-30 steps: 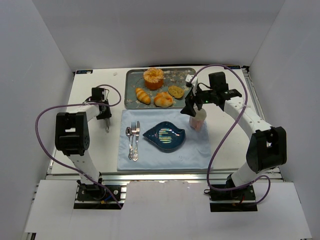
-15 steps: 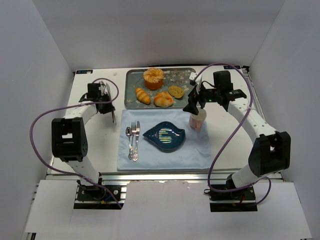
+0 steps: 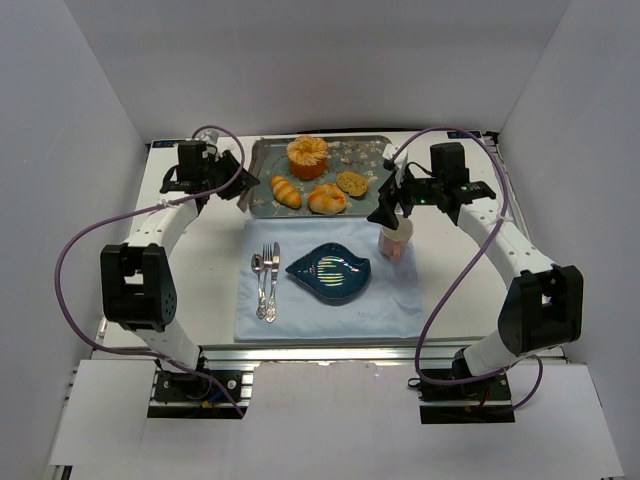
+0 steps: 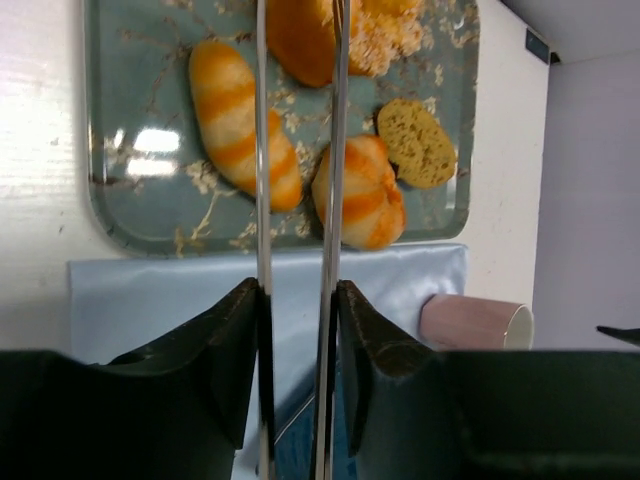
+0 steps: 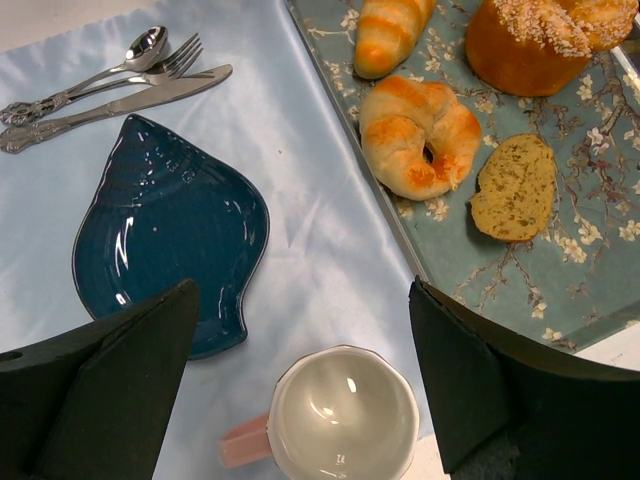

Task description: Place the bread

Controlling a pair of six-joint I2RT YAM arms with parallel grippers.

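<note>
The bread (image 3: 307, 155) is a round orange bun with a ridged top, at the far middle of the grey patterned tray (image 3: 262, 160). It also shows in the left wrist view (image 4: 300, 35) and the right wrist view (image 5: 530, 45). My left gripper (image 3: 218, 176) is at the tray's left edge, shut on metal tongs (image 3: 242, 192). In the left wrist view (image 4: 298, 290) the two tong blades (image 4: 264, 150) point toward the bread. My right gripper (image 3: 386, 210) is open and empty above a pink cup (image 3: 396, 240), as the right wrist view (image 5: 302, 290) shows.
On the tray lie a striped croissant (image 3: 285, 190), a pale golden bun (image 3: 327, 198) and a flat brown slice (image 3: 351, 182). A pale blue cloth (image 3: 330, 310) holds a dark blue shell-shaped plate (image 3: 330, 270) and cutlery (image 3: 266, 280). White walls stand round the table.
My left arm has swung away from the table's left side to the tray's left edge, carrying the tongs. My right gripper has shifted slightly back above the cup.
</note>
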